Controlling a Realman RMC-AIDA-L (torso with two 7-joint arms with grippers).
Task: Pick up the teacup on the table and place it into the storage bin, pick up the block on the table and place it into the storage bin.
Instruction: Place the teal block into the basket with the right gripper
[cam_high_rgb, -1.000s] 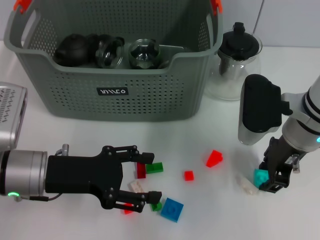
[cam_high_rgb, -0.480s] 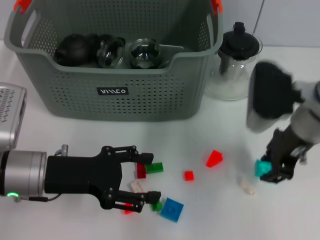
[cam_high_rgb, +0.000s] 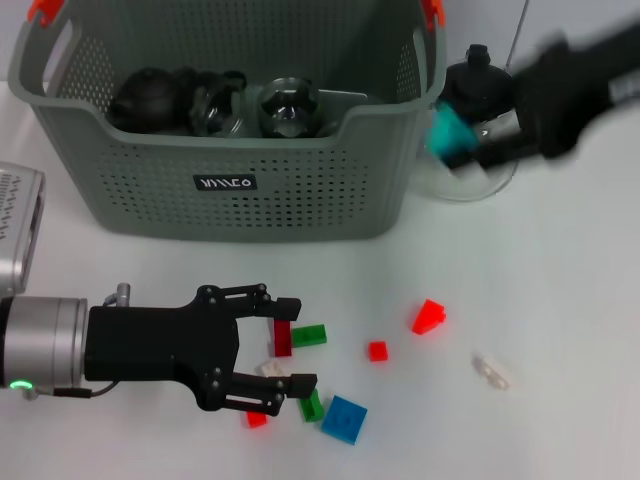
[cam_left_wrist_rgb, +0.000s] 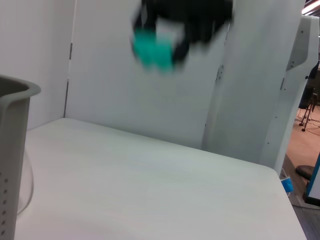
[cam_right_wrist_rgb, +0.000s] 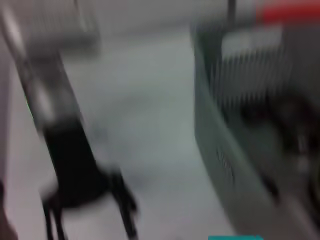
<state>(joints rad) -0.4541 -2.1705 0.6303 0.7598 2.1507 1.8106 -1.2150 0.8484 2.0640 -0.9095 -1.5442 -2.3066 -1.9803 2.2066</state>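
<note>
My right gripper (cam_high_rgb: 478, 148) is up in the air, clamped on the teal block (cam_high_rgb: 451, 130), just off the storage bin (cam_high_rgb: 225, 185) at its three o'clock rim, in front of the glass teapot (cam_high_rgb: 470, 120). I judge this block light, rigid and smooth plastic, so a pinch across its flat sides should hold; it could slip if swung hard. My left gripper (cam_high_rgb: 285, 362) hangs spread open low over the scattered blocks on the table (cam_high_rgb: 560, 330), at six o'clock from the bin. Dark teaware already sits inside.
</note>
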